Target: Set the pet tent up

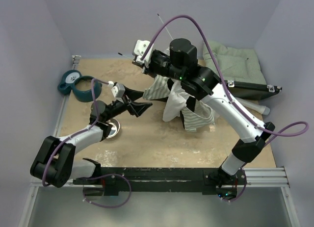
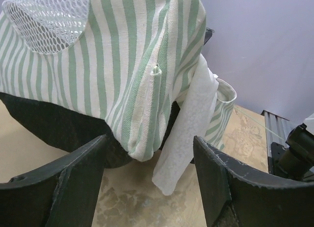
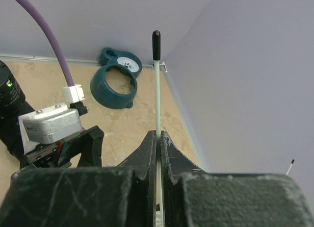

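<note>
The pet tent (image 1: 182,105), pale green-and-white striped fabric, lies crumpled mid-table under my right arm. In the left wrist view its striped side (image 2: 122,65), mesh window (image 2: 49,16) and a hanging white flap (image 2: 189,124) fill the frame. My left gripper (image 1: 142,108) is open and empty at the tent's left edge, with the flap's tip just beyond the gap between its fingers (image 2: 73,183). My right gripper (image 3: 158,136) is shut on a thin pale pole (image 3: 157,89) with a black tip, raised near the back wall (image 1: 137,59).
A teal bowl holder (image 1: 78,85) sits at the back left, also in the right wrist view (image 3: 115,82). A metal bowl (image 1: 110,129) lies by the left arm. A green quilted cushion (image 1: 235,63) and a black case (image 1: 250,87) are at the back right. A second pole tip (image 3: 292,162) shows against the wall.
</note>
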